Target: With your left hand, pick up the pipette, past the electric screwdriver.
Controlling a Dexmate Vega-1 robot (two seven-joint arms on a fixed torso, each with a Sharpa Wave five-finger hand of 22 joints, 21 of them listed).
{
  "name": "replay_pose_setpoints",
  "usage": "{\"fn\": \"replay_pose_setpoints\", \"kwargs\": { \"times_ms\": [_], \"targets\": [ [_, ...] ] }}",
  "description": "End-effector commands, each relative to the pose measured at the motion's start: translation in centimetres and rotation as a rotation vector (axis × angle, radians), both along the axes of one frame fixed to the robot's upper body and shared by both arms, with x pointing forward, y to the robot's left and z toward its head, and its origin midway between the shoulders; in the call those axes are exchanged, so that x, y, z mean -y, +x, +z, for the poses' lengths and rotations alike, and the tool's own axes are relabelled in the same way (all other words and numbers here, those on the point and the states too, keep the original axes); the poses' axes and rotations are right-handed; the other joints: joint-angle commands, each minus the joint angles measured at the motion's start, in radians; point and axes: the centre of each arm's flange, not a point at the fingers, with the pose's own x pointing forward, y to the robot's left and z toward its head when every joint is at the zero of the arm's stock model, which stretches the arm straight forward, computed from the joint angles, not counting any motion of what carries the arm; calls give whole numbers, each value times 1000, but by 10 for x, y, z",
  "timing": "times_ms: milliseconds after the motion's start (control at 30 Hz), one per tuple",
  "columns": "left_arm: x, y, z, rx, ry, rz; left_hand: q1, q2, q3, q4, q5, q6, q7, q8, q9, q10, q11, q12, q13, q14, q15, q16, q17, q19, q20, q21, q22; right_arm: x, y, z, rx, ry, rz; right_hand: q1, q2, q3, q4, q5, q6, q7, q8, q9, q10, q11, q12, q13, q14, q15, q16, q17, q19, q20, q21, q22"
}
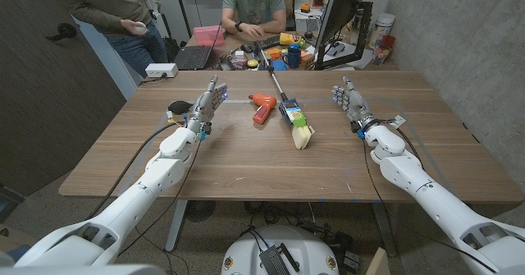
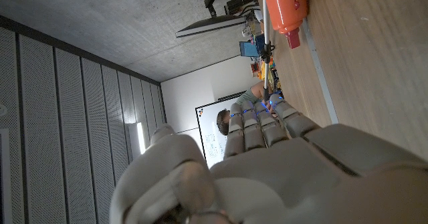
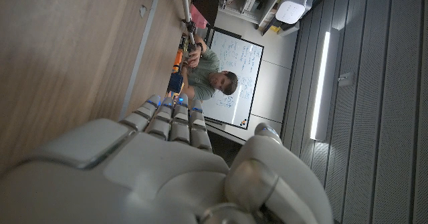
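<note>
left robot hand waits short of the pipette

the left robot hand (image 1: 207, 104) is held on edge above the bench (image 1: 246, 164), fingers spread, holding nothing. the pipette (image 1: 271, 80), a long thin rod, lies on the far side of the orange electric screwdriver (image 1: 262, 107) (beside a brush (image 1: 297, 127)), untouched. the right robot hand (image 1: 351, 101) stands open too, well clear.

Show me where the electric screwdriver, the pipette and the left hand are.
electric screwdriver (image 1: 262, 108): head view, on its orange body.
pipette (image 1: 276, 84): head view, on its slim shaft past the screwdriver.
left hand (image 1: 208, 104): head view, on the hand's back.
</note>
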Motion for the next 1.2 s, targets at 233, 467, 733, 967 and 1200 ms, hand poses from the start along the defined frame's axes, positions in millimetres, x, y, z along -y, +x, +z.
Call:
{"fn": "replay_pose_setpoints", "kwargs": {
  "times_ms": [233, 467, 733, 967, 1200],
  "targets": [
    [4, 9, -2, -12, 7, -20, 9, 0, -7, -3, 5, 9, -7, 4, 2, 7, -6, 5, 4, 9, -2, 5, 4, 10, -4, 5, 1, -6, -4, 6, -9, -15, -4, 7, 0, -1, 6, 6, 10, 8, 6, 3, 9, -1, 5, 1, 9, -2, 6, 2, 6, 0, 4, 4],
    [5, 2, -1, 10, 36, 20, 13, 0, -6, -6, 4, 13, -13, 5, 2, 10, -10, 6, 4, 14, -5, 7, 4, 11, -2, 5, 1, 1, -25, 25, 17, -50, -34, 7, 1, -3, 5, 6, 10, 3, 5, 3, 9, -2, 4, 1, 9, -1, 6, 2, 5, 1, 4, 4],
    [1, -27, 30, 57, 332, 206, 128, 11, 29, -70, -5, 30, -39, 4, 4, 76, -23, 21, 8, 179, 5, 43, 10, 185, 199, 60, 9, 17, -44, 28, 13, -65, -75, 5, 0, -5, 6, 6, 11, 3, 5, 3, 11, 0, 4, 1, 10, 0, 6, 2, 4, 2, 4, 4],
    [-13, -55, 44, 51, 436, 374, 139, 8, 30, -77, -11, 46, -35, 10, 5, 99, -24, 27, 9, 183, 22, 39, 12, 214, 215, 67, 10, 31, -65, 33, 24, -69, -123, 4, 1, -6, 6, 7, 13, 1, 5, 3, 13, 1, 4, 1, 11, -1, 7, 3, 3, 2, 4, 4],
    [-22, -80, 54, 78, 557, 527, 148, 7, 31, -83, -19, 76, -29, 18, 5, 135, -19, 36, 10, 213, 32, 44, 14, 238, 219, 73, 12, 36, -71, 33, 24, -71, -138, 3, 1, -8, 7, 7, 13, 1, 5, 3, 13, 3, 4, 1, 12, -2, 7, 3, 1, 4, 3, 4]
  ]
}}
